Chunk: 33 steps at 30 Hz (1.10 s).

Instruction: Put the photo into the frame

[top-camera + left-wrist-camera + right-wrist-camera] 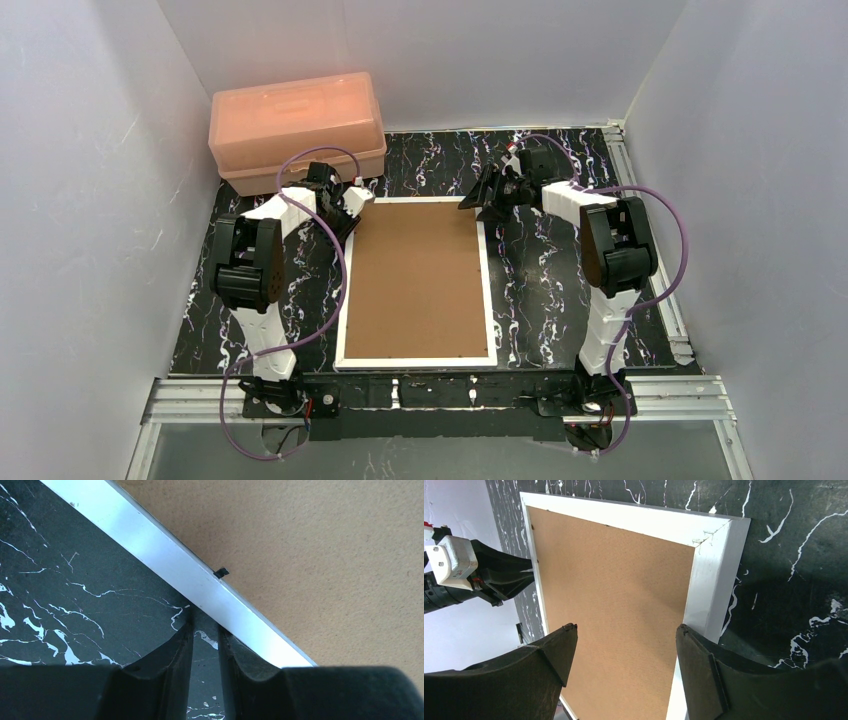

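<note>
The frame (415, 362) lies flat on the black marbled table (540, 290), back upward, with a brown backing board (420, 280) filling it inside the white rails. Its long axis runs straight away from the arm bases. One short rail sits right at the table's near edge, and the other is up between the two pincers. Whether a print lies beneath the board I cannot tell from here.

The left pincer (205, 630) is down at the frame's far-left corner. Its fingers are nearly together, with only a narrow slit between them. Bare table shows through the slit and nothing is clamped. The white rail runs slantwise just ahead of its tips, and its inner finger reaches the rail's outer edge. A small black tab (220, 572) sits on the rail's inner lip beyond. Just behind this pincer stands a salmon-pink box (297, 128), so there is little room that way. On its outer side a narrow strip of table runs to the white wall.

The right pincer (626, 627) hangs over the far-right corner with its jaws wide apart and holding nothing. The board lies under the gap between its fingers, and its outer finger is over the long right rail. Outward from it the table is broader and bare up to a metal rail (650, 280).
</note>
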### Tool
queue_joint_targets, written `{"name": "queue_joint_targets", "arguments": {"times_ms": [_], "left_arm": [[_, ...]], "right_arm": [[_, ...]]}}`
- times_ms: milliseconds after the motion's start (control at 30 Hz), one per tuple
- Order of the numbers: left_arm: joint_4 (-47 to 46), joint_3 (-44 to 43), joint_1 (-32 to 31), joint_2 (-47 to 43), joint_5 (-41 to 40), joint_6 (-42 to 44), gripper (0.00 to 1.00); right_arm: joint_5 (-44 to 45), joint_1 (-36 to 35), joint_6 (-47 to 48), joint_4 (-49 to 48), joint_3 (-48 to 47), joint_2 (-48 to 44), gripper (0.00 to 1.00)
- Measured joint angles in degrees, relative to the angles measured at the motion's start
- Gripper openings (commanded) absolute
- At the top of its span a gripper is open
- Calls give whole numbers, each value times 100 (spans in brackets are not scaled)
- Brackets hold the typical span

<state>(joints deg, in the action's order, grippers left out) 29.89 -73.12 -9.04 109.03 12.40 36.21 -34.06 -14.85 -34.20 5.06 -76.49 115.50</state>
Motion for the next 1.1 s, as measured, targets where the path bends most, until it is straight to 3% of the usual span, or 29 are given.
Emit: {"name": "queue_joint_targets", "arguments": {"times_ms": [1100], "left_arm": [[-9,0,-48,0,-85,0,22]], "right_arm": [[634,-238,144,114,17,-109,79]]}}
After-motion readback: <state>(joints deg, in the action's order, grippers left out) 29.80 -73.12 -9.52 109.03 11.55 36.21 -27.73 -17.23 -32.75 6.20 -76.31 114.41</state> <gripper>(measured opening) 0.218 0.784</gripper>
